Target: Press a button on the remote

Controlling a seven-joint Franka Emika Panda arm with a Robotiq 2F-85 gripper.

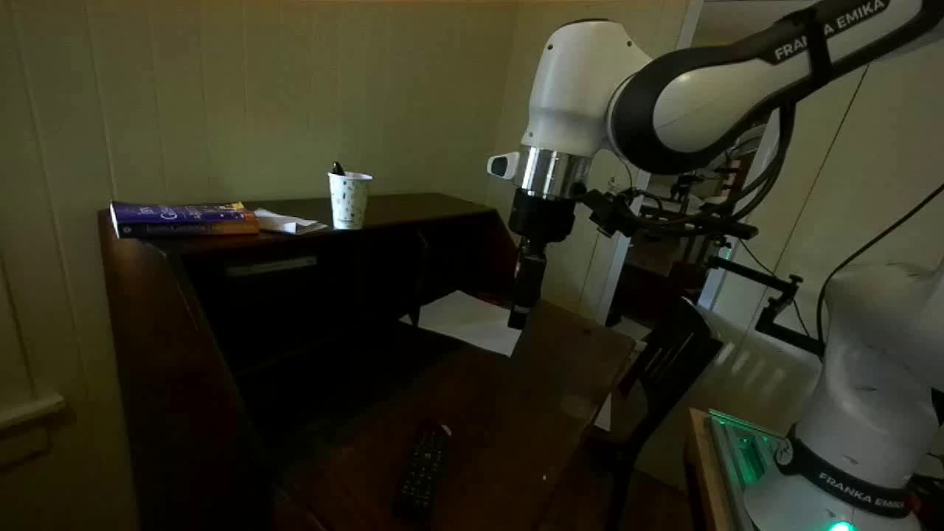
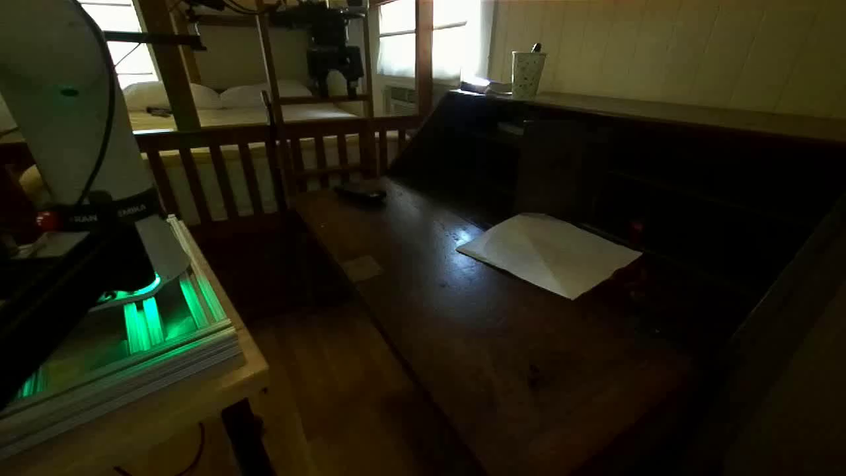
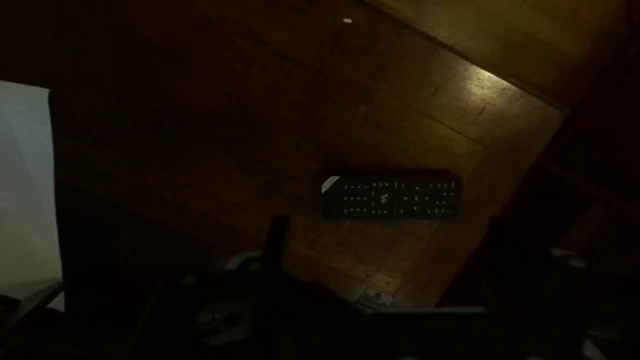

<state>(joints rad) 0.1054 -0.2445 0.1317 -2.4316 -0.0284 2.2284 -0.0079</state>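
- Black multi-button remote control lies flat on the desk, its long axis running, label end first, toward the paper sheet.
- Well above the remote control, seemingly slightly robot-side, hangs the gripper, jaws parted, holding nothing; pressing likely needs descent.

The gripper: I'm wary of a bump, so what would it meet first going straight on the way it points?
Pointing down, the gripper would probably meet the remote or the desk close beside it; the depth leaves which one unclear.
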